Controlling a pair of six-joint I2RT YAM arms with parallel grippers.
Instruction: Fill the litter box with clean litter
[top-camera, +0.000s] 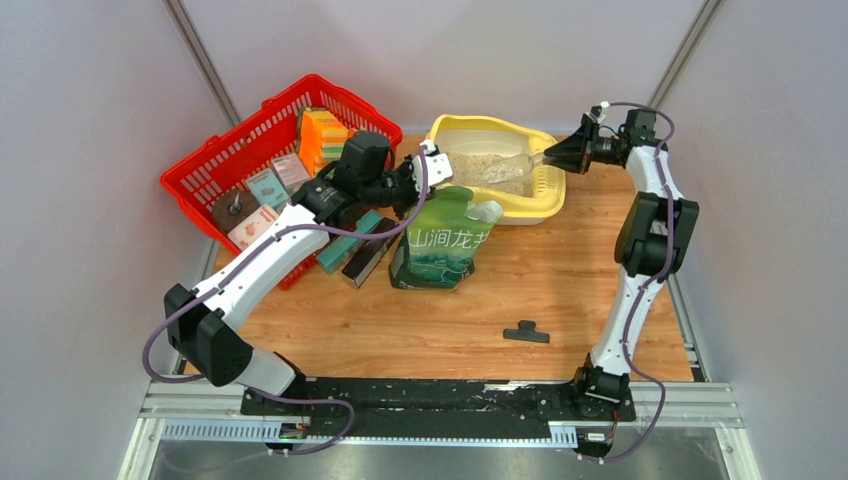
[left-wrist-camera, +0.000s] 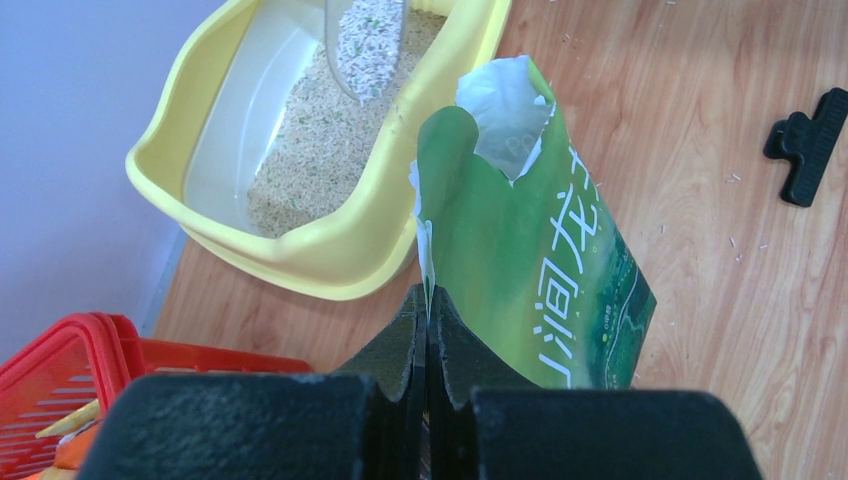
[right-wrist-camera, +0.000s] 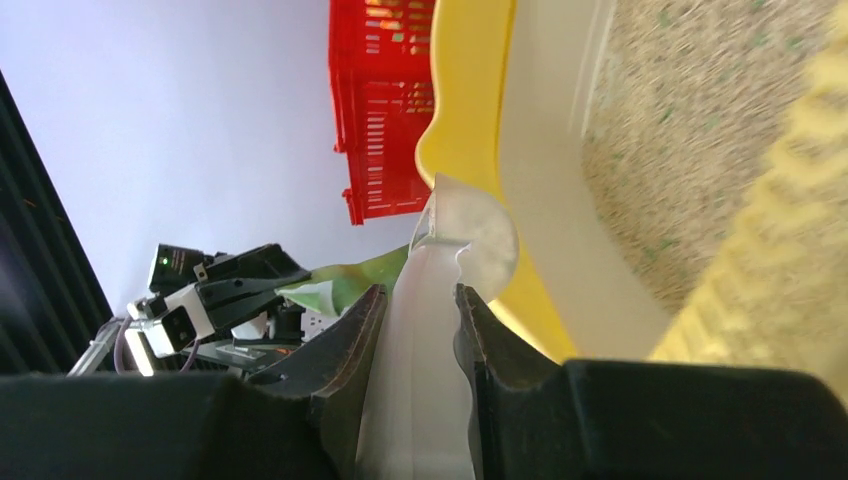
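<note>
Close to the near edge of the desk, right of its middle, a small black clip (top-camera: 526, 331) lies flat on the wood. Farther in, at the middle of the desk, a green bag (top-camera: 440, 240) with white characters stands upright, its top torn open. The left gripper (left-wrist-camera: 428, 300) is clenched on the bag's upper edge, the fingers pressed together with the film between them.

Beyond the bag, against the far edge and right of centre, sits the litter box (top-camera: 530, 208) — a pale yellow tray with a rounded, wavy rim, a white basin inside and a strip of small holes along its right side. The clean litter (top-camera: 480, 170) covers part of the basin floor as a loose beige grain. The right gripper (right-wrist-camera: 418, 292) reaches over the box's right end, grasping the handle of a translucent scoop (top-camera: 505, 165) tightly. A red basket (top-camera: 215, 165) holding packets fills the far left corner.

The left wrist view shows green flecks among the granules, a bare white wall on the basin's far side, litter lying in the scoop's bowl and stray grains on the wood by the clip. The right wrist view — blurred over the litter — shows the scoop handle squeezed between both fingers, which the overhead view is too small to show.
</note>
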